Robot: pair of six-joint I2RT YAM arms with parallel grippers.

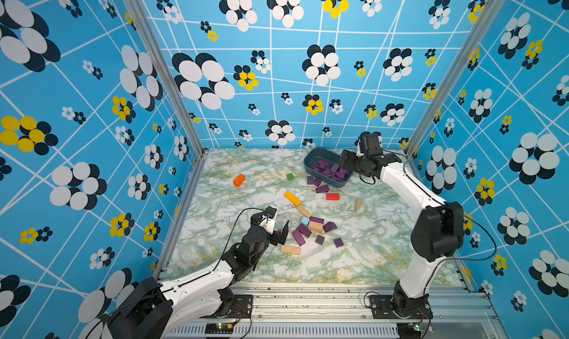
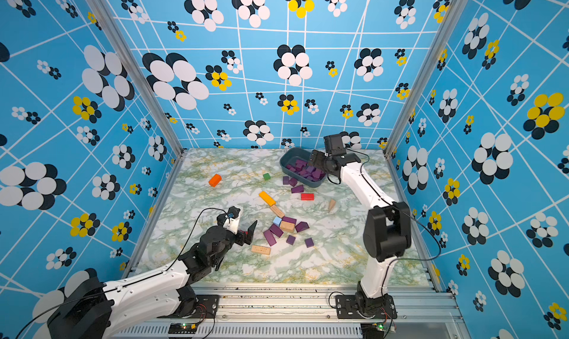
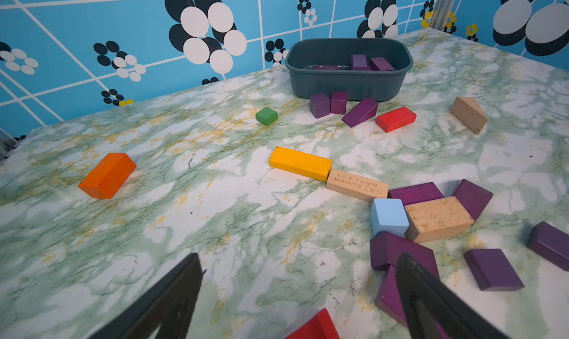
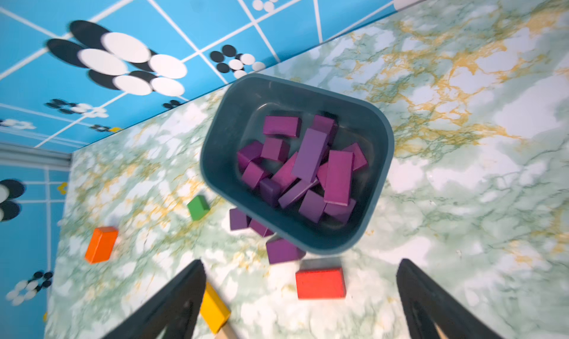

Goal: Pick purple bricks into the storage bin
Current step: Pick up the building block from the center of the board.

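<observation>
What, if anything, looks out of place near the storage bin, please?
Three purple bricks lie on the table right beside the storage bin, not inside it with the others. Whether they touch its wall is unclear. Nothing looks damaged.

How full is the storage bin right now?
Partly full: the storage bin holds a loose pile of purple bricks below its rim; part of its floor shows bare.

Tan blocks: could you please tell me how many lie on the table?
4: a triangular one near the red block; a lettered bar touching the yellow bar; a block within the purple cluster; another lettered bar just nearer. The pile in the storage bin might hide more.
</observation>
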